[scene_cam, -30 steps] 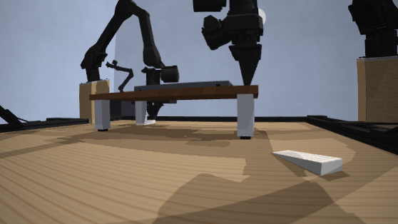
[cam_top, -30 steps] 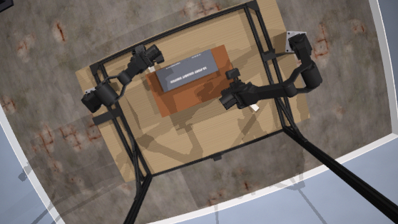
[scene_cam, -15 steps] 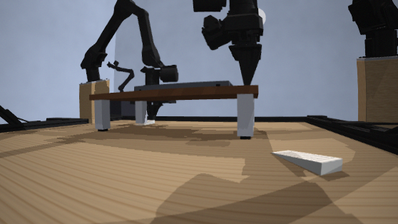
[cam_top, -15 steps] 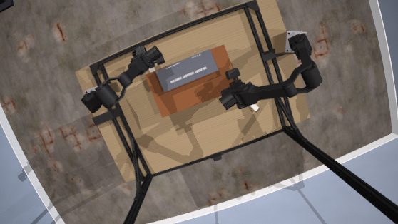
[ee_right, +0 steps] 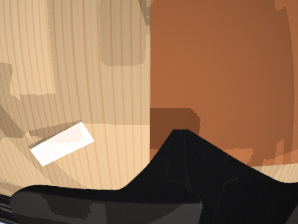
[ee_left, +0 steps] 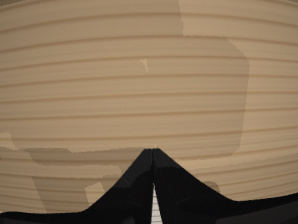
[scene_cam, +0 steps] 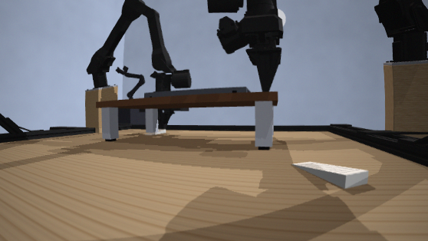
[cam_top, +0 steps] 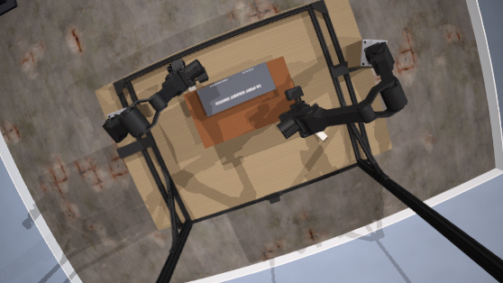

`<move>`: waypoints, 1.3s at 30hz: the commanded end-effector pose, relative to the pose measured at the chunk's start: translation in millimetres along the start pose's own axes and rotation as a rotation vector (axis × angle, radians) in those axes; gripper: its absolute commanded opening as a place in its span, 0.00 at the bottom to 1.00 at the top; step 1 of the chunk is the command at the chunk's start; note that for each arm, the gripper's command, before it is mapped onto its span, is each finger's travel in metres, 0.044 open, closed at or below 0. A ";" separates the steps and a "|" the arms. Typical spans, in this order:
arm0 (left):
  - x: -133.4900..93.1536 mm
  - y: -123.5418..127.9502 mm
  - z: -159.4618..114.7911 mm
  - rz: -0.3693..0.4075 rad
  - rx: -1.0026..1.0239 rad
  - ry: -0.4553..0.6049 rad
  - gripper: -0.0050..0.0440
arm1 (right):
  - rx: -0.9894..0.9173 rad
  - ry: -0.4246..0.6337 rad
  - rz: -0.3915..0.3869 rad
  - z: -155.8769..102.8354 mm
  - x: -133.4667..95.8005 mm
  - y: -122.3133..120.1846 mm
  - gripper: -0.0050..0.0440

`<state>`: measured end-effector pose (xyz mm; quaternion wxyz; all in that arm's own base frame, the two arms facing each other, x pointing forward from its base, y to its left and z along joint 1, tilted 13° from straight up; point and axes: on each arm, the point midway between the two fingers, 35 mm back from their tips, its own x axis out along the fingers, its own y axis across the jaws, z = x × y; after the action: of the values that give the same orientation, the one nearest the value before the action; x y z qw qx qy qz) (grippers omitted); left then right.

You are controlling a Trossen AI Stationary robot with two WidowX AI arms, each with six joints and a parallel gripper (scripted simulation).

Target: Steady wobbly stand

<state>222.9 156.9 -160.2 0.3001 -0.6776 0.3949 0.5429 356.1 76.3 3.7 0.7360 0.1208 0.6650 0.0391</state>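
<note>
Right gripper [cam_top: 280, 129] [scene_cam: 266, 90] [ee_right: 181, 131], clenched empty, likely steadies brown rectangular wooden stand's [cam_top: 225, 132] [scene_cam: 188, 101] [ee_right: 225, 65] corner; left gripper [cam_top: 195, 88] [scene_cam: 166, 128] [ee_left: 152, 150], clenched empty, probably pushes white wedge [cam_top: 193, 88] [scene_cam: 160, 131] [ee_left: 156, 212] under opposite corner.
</note>
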 end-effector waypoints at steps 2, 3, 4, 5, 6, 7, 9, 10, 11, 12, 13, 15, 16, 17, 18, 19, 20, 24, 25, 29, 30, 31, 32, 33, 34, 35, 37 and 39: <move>-0.1 -0.3 -3.3 -0.002 0.003 0.002 0.10 | 0.005 0.010 -0.010 -1.6 8.0 -3.4 0.10; -0.1 -0.3 -3.3 -0.002 0.003 0.002 0.10 | 0.005 0.010 -0.010 -1.6 8.0 -3.4 0.10; -0.1 -0.3 -3.3 -0.002 0.003 0.002 0.10 | 0.005 0.010 -0.010 -1.6 8.0 -3.4 0.10; -0.1 -0.3 -3.3 -0.002 0.003 0.002 0.10 | 0.005 0.010 -0.010 -1.6 8.0 -3.4 0.10; -0.1 -0.3 -3.3 -0.002 0.003 0.002 0.10 | 0.005 0.010 -0.010 -1.6 8.0 -3.4 0.10; -0.1 -0.3 -3.3 -0.002 0.003 0.002 0.10 | 0.005 0.010 -0.010 -1.6 8.0 -3.4 0.10; -0.1 -0.3 -3.3 -0.002 0.003 0.002 0.10 | 0.005 0.010 -0.010 -1.6 8.0 -3.4 0.10; -0.1 -0.3 -3.3 -0.002 0.003 0.002 0.10 | 0.005 0.010 -0.010 -1.6 8.0 -3.4 0.10; -0.1 -0.3 -3.3 -0.002 0.003 0.002 0.10 | 0.005 0.010 -0.010 -1.6 8.0 -3.4 0.10; -0.1 -0.3 -3.3 -0.002 0.003 0.002 0.10 | 0.005 0.010 -0.010 -1.6 8.0 -3.4 0.10; -0.1 -0.3 -3.3 -0.002 0.003 0.002 0.10 | 0.005 0.010 -0.010 -1.6 8.0 -3.4 0.10; -0.1 -0.3 -7.3 -0.002 0.003 0.002 0.10 | 0.005 0.010 -0.010 -1.6 8.0 -3.4 0.10; -0.1 -0.3 -7.3 -0.002 0.003 0.002 0.10 | 0.005 0.010 -0.010 -1.6 8.0 -3.4 0.10; -0.1 -0.3 -7.3 -0.002 0.003 0.002 0.10 | 0.005 0.010 -0.010 -1.6 8.0 -3.4 0.10; -0.1 -0.3 -7.3 -0.002 0.003 0.002 0.10 | 0.005 0.010 -0.010 -1.6 8.0 -3.4 0.10; -0.1 -0.3 -7.3 -0.002 0.003 0.002 0.10 | 0.005 0.010 -0.010 -1.6 8.0 -3.4 0.10; -0.1 -0.3 -7.3 -0.002 0.003 0.002 0.10 | 0.005 0.010 -0.010 -1.6 8.0 -3.4 0.10; -0.1 -0.3 -7.3 -0.002 0.003 0.002 0.10 | 0.005 0.010 -0.010 -1.6 8.0 -3.4 0.10; -0.1 -0.3 -7.3 -0.002 0.003 0.002 0.10 | 0.005 0.010 -0.010 -1.6 8.0 -3.4 0.10; -0.1 -0.3 -7.3 -0.002 0.003 0.002 0.10 | 0.005 0.010 -0.010 -1.6 8.0 -3.4 0.10; -0.1 -0.3 -7.3 -0.002 0.003 0.002 0.10 | 0.005 0.010 -0.010 -1.6 8.0 -3.4 0.10; -0.1 -0.3 -7.3 -0.002 0.003 0.002 0.10 | 0.005 0.010 -0.010 -1.6 8.0 -3.4 0.10; -0.1 -0.3 -8.1 -0.002 0.003 0.002 0.10 | 0.005 0.010 -0.010 -1.6 8.0 -3.4 0.10; -0.1 -0.3 -8.1 -0.002 0.003 0.002 0.10 | 0.005 0.010 -0.010 -1.6 8.0 -3.4 0.10; -0.1 -0.3 -8.1 -0.002 0.003 0.002 0.10 | 0.005 0.010 -0.010 -1.6 8.0 -3.4 0.10; -0.1 -0.3 -8.1 -0.002 0.003 0.002 0.10 | 0.005 0.010 -0.010 -1.6 8.0 -3.4 0.10; -0.1 -0.3 -8.1 -0.002 0.003 0.002 0.10 | 0.005 0.010 -0.010 -1.6 8.0 -3.4 0.10; -0.1 -0.3 -8.1 -0.002 0.003 0.002 0.10 | 0.005 0.010 -0.010 -1.6 8.0 -3.4 0.10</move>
<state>224.3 154.2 -159.2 0.3016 -0.6751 0.3915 0.5477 356.1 76.3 3.7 0.7360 0.1209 0.6650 0.0392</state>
